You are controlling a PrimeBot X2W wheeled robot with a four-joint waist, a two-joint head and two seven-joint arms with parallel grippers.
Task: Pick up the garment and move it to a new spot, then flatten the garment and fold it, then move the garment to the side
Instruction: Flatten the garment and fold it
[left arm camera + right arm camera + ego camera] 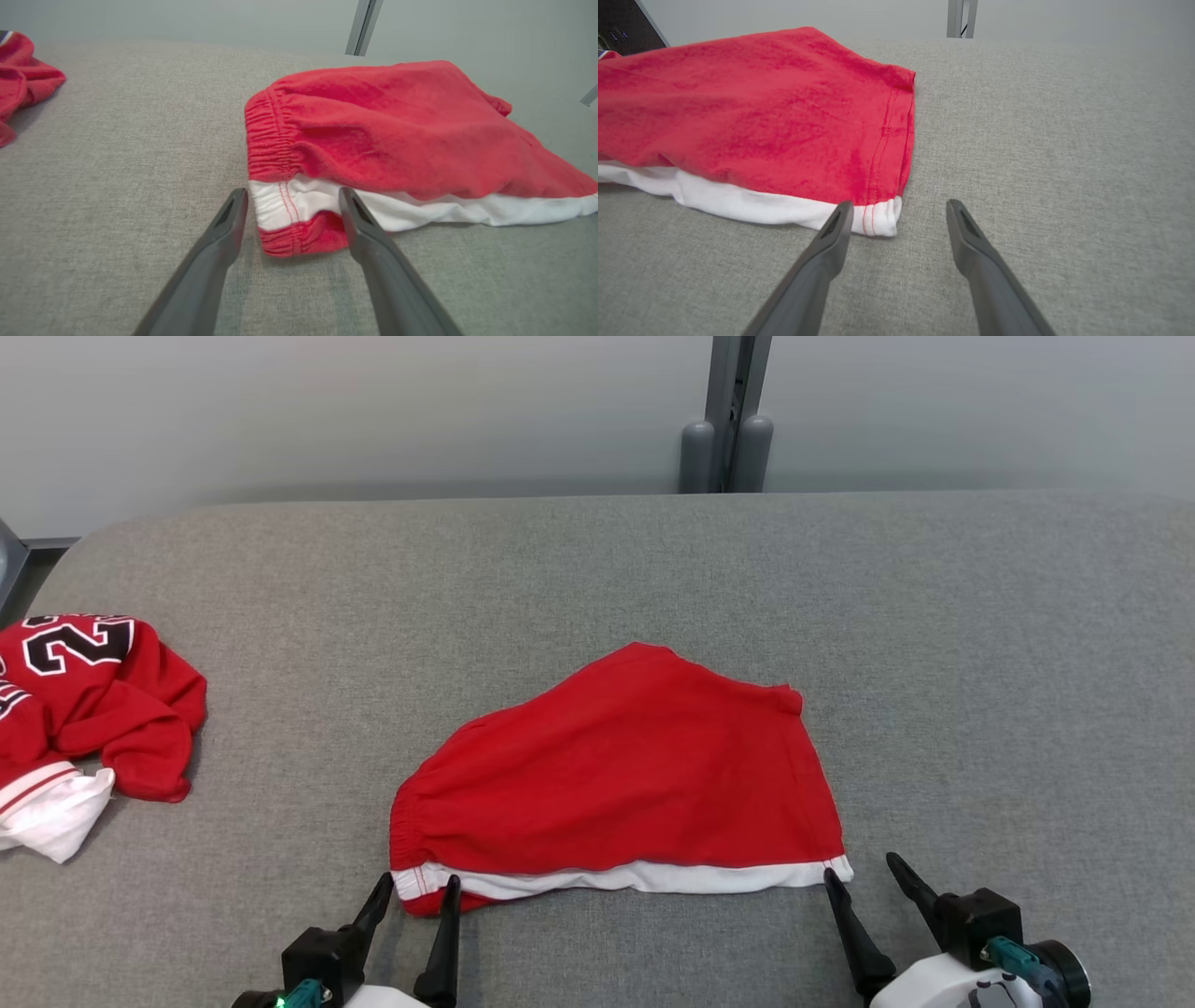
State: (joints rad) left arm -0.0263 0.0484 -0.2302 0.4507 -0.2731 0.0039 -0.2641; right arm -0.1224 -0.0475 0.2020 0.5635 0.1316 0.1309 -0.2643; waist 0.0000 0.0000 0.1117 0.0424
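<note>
Grey surface (597, 569) — red shorts (635, 775) flat; L fingers (444, 933), R fingers (851, 933) spread, empty.

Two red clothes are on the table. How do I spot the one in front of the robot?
Find the big grey table and look at its middle, just past the left gripper and right gripper. The red shorts lie there, fairly flat. Unlike the crumpled red jersey far to the left, they have no numbers, just a white band along the near edge.
</note>
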